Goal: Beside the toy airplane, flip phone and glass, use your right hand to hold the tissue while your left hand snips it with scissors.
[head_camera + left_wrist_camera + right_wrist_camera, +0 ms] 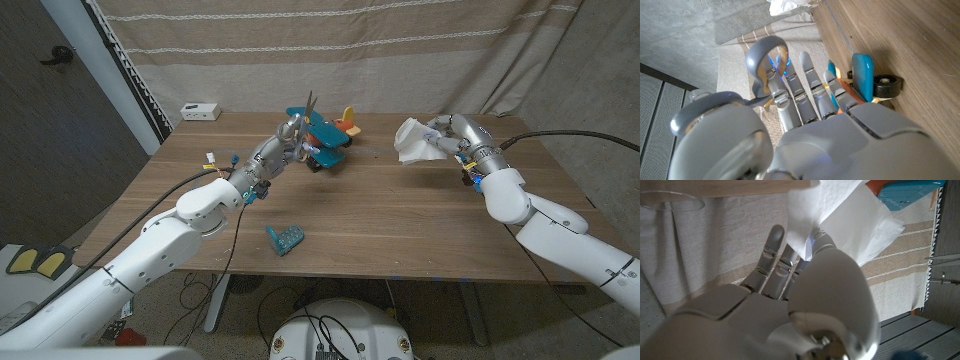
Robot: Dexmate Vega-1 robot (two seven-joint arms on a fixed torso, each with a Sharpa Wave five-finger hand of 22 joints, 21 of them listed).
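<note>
My left hand point(283, 141) is raised over the table's middle back and grips grey-handled scissors point(306, 108), blades pointing up. In the left wrist view a scissors handle loop point(767, 54) sits over the fingers point(810, 90). Just right of that hand stands the teal and orange toy airplane point(332, 140), whose wheel point(887, 86) shows close by. My right hand point(447, 134) is lifted at the back right and pinches a white tissue point(409, 141), which hangs open point(845, 222) off its fingers. A gap separates scissors and tissue. The blue flip phone point(285, 240) lies near the front edge. A clear glass point(670, 200) stands near the right hand.
A small white box point(200, 111) sits at the back left corner. Small coloured connectors point(214, 158) are attached to my left wrist. A striped curtain hangs behind the wooden table point(400, 230).
</note>
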